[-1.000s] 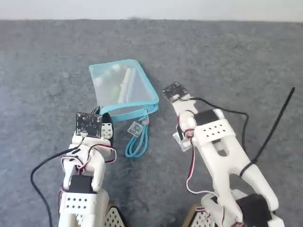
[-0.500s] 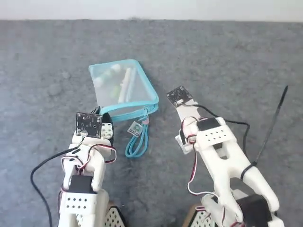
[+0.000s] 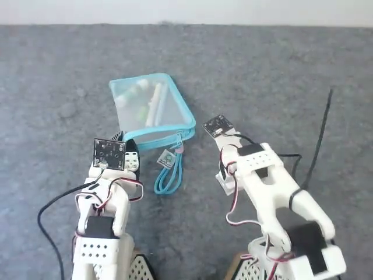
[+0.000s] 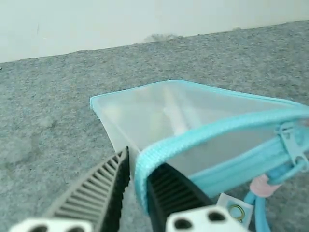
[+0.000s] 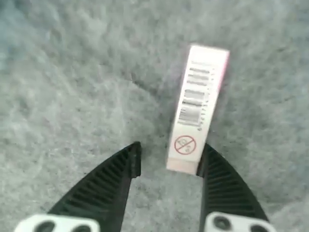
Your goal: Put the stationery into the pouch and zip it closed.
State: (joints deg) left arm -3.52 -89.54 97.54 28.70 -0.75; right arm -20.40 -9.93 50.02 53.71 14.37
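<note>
We see a grey carpeted table (image 3: 280,70) with two white arms side by side at its near edge. The left arm (image 3: 108,198) and the right arm (image 3: 265,175) both point away from their bases.

The translucent teal pouch (image 3: 154,111) lies flat ahead of the left arm, with pale stationery (image 3: 148,105) visible inside it. The left gripper (image 4: 141,162) is clenched on the pouch's teal zip edge near one corner. We find the zip slider (image 4: 292,145) at the opposite end of that edge, where a blue loop strap (image 3: 169,175) trails toward the arms.

The right gripper (image 5: 170,147) is partly open just above the carpet. A small white box (image 5: 198,111) with a pink side lies between its jaws, close against one.

A small tag (image 3: 168,158) rests on the strap.
</note>
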